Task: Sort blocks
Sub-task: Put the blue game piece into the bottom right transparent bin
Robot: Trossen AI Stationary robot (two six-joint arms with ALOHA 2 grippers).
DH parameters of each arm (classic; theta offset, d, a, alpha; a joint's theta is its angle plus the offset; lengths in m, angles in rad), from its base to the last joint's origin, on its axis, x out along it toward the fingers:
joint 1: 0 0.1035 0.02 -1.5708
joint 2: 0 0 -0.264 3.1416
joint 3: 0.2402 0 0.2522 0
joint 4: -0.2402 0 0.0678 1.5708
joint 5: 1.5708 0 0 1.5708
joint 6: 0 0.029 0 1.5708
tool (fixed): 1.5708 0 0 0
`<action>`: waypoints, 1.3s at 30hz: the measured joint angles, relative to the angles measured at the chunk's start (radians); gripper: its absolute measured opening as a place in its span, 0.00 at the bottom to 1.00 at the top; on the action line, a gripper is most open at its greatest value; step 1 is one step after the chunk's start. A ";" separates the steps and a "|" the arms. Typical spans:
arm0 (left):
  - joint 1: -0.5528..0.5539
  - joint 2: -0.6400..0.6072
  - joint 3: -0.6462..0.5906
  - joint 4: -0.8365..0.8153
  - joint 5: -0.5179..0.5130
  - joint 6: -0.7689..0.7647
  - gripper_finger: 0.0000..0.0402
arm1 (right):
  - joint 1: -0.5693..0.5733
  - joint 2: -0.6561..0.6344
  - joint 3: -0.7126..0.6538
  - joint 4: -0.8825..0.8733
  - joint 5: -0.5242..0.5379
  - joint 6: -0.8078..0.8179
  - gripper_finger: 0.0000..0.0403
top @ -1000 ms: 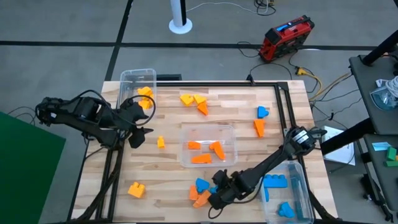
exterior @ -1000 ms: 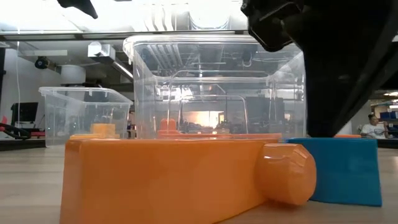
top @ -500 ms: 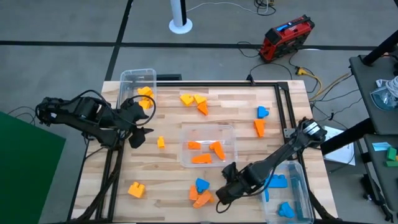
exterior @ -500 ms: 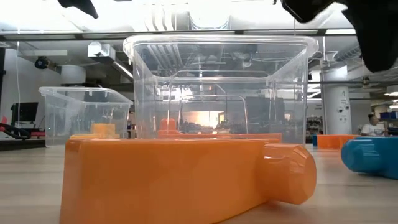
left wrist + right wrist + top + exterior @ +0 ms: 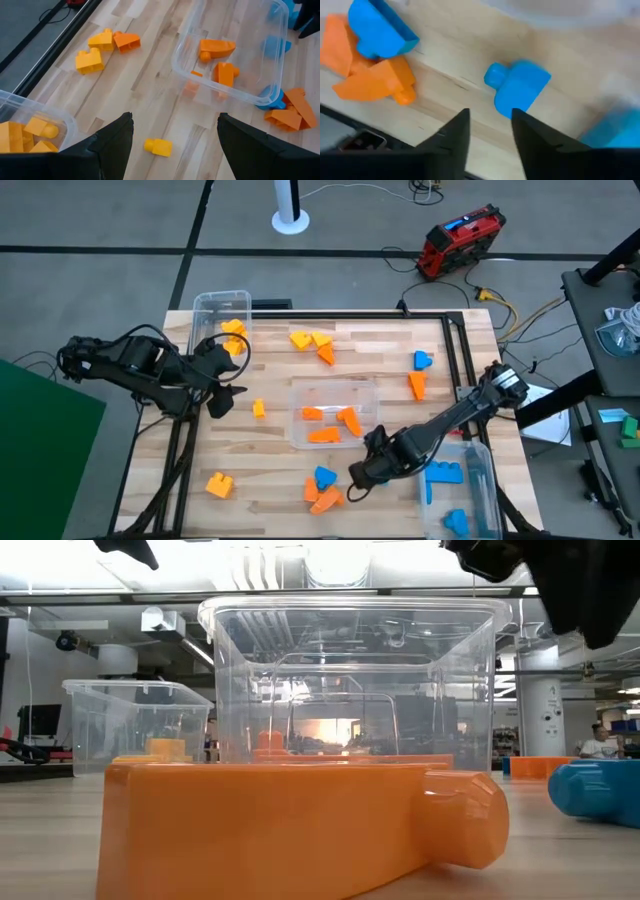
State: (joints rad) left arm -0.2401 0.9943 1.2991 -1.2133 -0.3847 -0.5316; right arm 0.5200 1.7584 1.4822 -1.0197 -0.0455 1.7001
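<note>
Hovering low at the near edge of the table (image 5: 270, 470), the right hand (image 5: 362, 476) hangs over a loose blue block (image 5: 519, 88), fingers (image 5: 451, 137) apart with nothing between them. That block lies on bare wood just ahead of the fingertips; beside it, a second blue piece (image 5: 379, 31) rests against orange wedges (image 5: 376, 80). By my read, this is the blue-sorting step: next comes a drop and squeeze on the loose blue block, then a short carry to the clear bin (image 5: 470, 490) at the near right, where blue pieces already lie. Mid-table, the centre bin (image 5: 335, 415) holds orange pieces. Farther back, the left hand (image 5: 222, 392) waits spread and empty beside the far-left bin (image 5: 222, 323) of yellow pieces, with yellow and orange strays (image 5: 310, 343) beyond.
</note>
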 joint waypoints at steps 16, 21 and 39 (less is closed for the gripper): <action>0.000 0.000 0.000 0.001 -0.012 0.000 0.66 | -0.060 0.113 -0.002 0.007 -0.108 -0.201 0.85; 0.000 0.001 0.000 0.001 -0.013 0.004 0.66 | -0.077 0.126 -0.002 0.008 -0.114 -0.175 0.90; 0.000 0.001 0.000 -0.010 0.037 0.084 0.66 | -0.067 0.116 0.114 -0.028 -0.113 -0.120 0.90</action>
State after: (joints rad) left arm -0.2405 0.9955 1.2991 -1.2228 -0.3481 -0.4474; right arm 0.4530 1.8744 1.5964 -1.0475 -0.1586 1.5797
